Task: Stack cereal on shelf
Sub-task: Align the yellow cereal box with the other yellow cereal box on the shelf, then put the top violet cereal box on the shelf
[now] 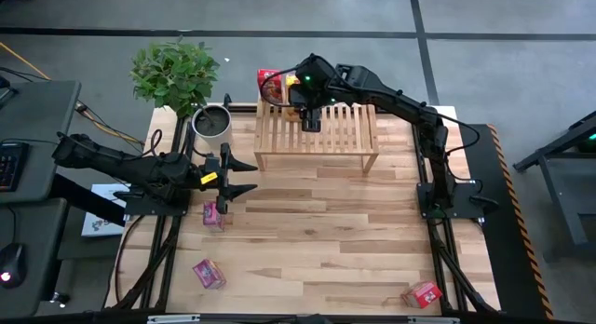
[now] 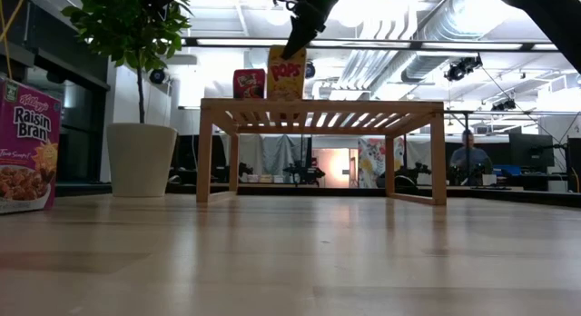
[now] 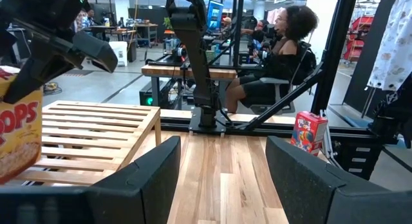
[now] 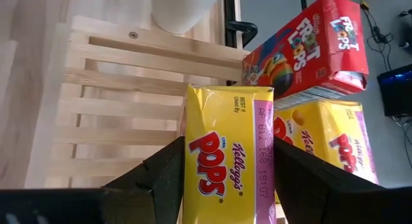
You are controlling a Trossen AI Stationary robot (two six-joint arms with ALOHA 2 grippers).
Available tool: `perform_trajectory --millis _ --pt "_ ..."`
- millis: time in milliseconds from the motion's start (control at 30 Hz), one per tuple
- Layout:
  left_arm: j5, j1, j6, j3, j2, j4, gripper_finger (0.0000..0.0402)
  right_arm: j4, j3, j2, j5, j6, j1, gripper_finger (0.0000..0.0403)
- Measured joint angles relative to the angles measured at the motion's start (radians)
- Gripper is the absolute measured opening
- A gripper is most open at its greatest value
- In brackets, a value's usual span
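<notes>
Gripping yellow Pops box [image 4: 230, 153] w/ right end effector [image 4: 225, 166] on shelf [image 1: 358, 138].

Two dark fingers [image 3: 154, 179] of the left gripper [image 3: 222, 179] fill the lower foreground, standing apart with nothing between them. Beyond them runs a light wooden bench [image 3: 219, 166]. A slatted wooden shelf [image 3: 90, 130] stands on it. At the frame's edge, over the shelf, a yellow Pops cereal box [image 3: 18, 130] is held from above by the other arm's dark gripper [image 3: 45, 53]. A red cereal box [image 3: 309, 130] stands upright near the bench's far corner. A dark arm base [image 3: 199, 76] rises at the bench's far side. Behind it, a person [image 3: 277, 63] sits on a chair.
</notes>
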Motion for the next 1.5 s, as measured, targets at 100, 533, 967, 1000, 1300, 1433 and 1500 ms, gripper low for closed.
perform_trajectory --millis 100,533,967,1000,1300,1433,1500 --pt "0.0 0.0 0.0 0.0 0.0 0.0 0.0218 -0.007 0.0 0.0 -0.011 0.0 0.0 0.02" --pt "0.0 0.0 0.0 0.0 0.0 0.0 0.0218 -0.005 0.0 0.0 -0.012 0.0 0.0 0.02" --pt "0.0 0.0 0.0 0.0 0.0 0.0 0.0218 -0.003 0.0 0.0 0.016 -0.004 0.0 0.0259" --pt "0.0 0.0 0.0 0.0 0.0 0.0 0.0218 -0.001 0.0 0.0 0.016 -0.009 0.0 0.0265" --pt "0.0 0.0 0.0 0.0 0.0 0.0 0.0218 0.019 0.029 0.0 0.02 -0.096 0.001 0.0272" --pt "0.0 0.0 0.0 0.0 0.0 0.0 0.0218 0.067 0.033 -0.035 0.028 -0.071 0.003 0.0272" --pt "0.0 0.0 0.0 0.0 0.0 -0.001 0.0218 0.076 0.033 -0.065 0.017 -0.02 0.004 0.0272"
